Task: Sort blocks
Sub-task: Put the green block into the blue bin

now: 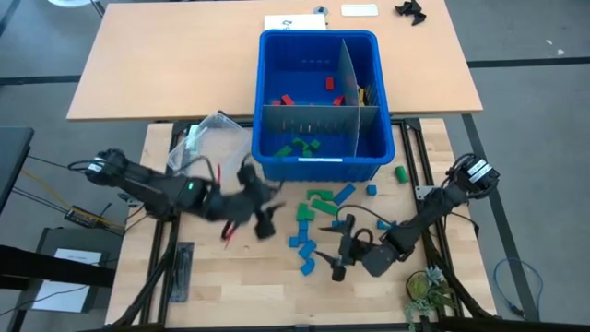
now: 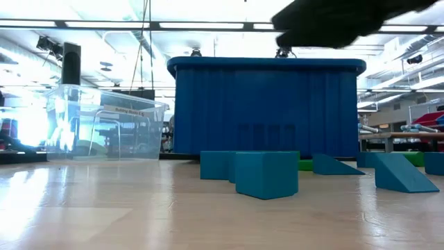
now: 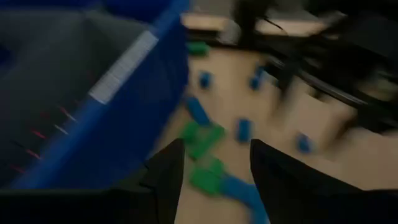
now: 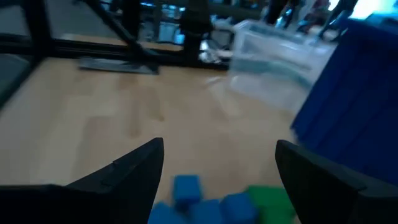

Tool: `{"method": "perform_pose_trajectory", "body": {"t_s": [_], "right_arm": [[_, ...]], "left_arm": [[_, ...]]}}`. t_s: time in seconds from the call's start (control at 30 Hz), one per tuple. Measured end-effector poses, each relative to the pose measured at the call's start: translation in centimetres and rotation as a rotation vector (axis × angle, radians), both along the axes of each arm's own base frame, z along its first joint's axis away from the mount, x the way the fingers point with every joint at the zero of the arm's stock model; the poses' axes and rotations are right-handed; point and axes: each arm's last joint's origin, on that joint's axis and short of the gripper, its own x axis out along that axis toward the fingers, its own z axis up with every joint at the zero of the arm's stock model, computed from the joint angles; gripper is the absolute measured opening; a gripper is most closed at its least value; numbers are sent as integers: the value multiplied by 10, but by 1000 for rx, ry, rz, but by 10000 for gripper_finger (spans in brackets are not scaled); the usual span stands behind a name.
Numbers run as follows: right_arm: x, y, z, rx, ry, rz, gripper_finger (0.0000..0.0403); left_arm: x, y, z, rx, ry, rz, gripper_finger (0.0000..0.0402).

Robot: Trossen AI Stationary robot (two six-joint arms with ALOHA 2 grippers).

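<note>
- Right gripper (image 1: 329,251): well above the near part of the table, right of centre; its two fingers (image 4: 124,171) stand wide apart with nothing between them. In its own wrist view blue and green blocks (image 4: 186,186) lie on the wood just ahead of the fingertips.
- Left gripper (image 1: 261,221): above the table left of centre, close to the front wall of the blue bin (image 1: 318,164). Its image is blurred in the high view; the wrist view shows the fingers (image 3: 168,174) parted with bare space between them, so the claw appears partly open and empty.
- Loose blocks (image 1: 310,217): blue and green pieces scattered on the table (image 1: 212,295) between the two grippers and the bin. A blue cluster lies nearest the front edge, green pieces sit closer to the bin, and one green block (image 1: 401,172) rests alone off the bin's right corner.
- Low view: a blue cube (image 2: 267,173) stands nearest the camera, with blue wedges (image 2: 402,173) to its right.
- Clear plastic tub (image 1: 217,134): beside the bin's left front corner, behind the left arm.
- Blue bin, interior: grey dividers (image 1: 346,88) split it into compartments. Green blocks (image 1: 295,148) lie in the front left one, red blocks (image 1: 288,99) in the rear left one, and what seems to be a yellow piece (image 1: 361,93) sits in the right one.
- Second table (image 1: 166,65): light wood, beyond the bin.
</note>
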Motion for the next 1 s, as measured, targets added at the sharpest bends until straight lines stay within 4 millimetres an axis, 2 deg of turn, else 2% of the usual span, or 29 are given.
{"method": "perform_pose_trajectory", "body": {"t_s": [0.1, 0.17, 0.33, 0.47, 0.7, 1.0], "right_arm": [[9, -13, -1, -46, 47, 15, 306], [16, -28, -9, -45, 132, 48, 306], [31, -79, -28, 142, 349, 65, 306], [34, -109, -35, 197, 455, 70, 306], [39, -135, -47, 221, 457, 74, 306], [50, -140, -75, 197, 450, 103, 304]], "left_arm": [[-6, -24, -10, -65, 32, -15, 186], [-8, -38, -17, -89, 46, -21, 186], [-8, -62, -33, -119, 74, -28, 186], [-5, -73, -45, -115, 91, -20, 186], [2, -79, -59, -130, 114, 9, 186], [4, -80, -59, -130, 78, 47, 186]]}}
